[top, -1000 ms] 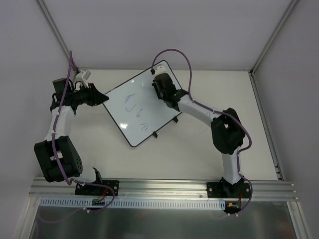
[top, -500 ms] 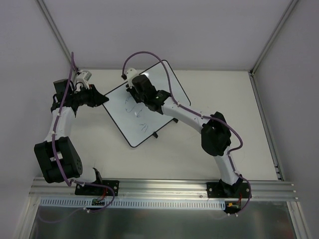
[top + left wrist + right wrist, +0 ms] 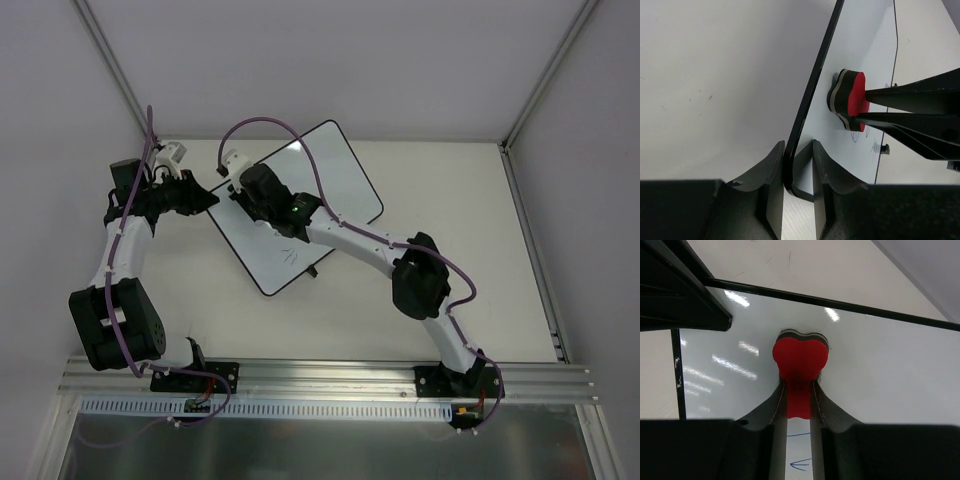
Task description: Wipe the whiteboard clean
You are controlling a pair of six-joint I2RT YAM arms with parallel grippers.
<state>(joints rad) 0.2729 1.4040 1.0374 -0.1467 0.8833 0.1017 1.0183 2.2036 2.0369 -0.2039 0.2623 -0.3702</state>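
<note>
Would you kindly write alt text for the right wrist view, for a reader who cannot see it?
The right gripper pinches a red eraser pressed against the whiteboard, just below its black rim. Faint blue marks show on the board near the fingers.

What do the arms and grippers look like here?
The left arm and right arm have white links and bulky black joints, each trailed by a purple cable. The left gripper and right gripper have tapering black fingers.

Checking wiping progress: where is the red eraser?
The red heart-shaped eraser sits mid right-wrist view, clamped in the right gripper, against the white whiteboard near its rim.
</note>
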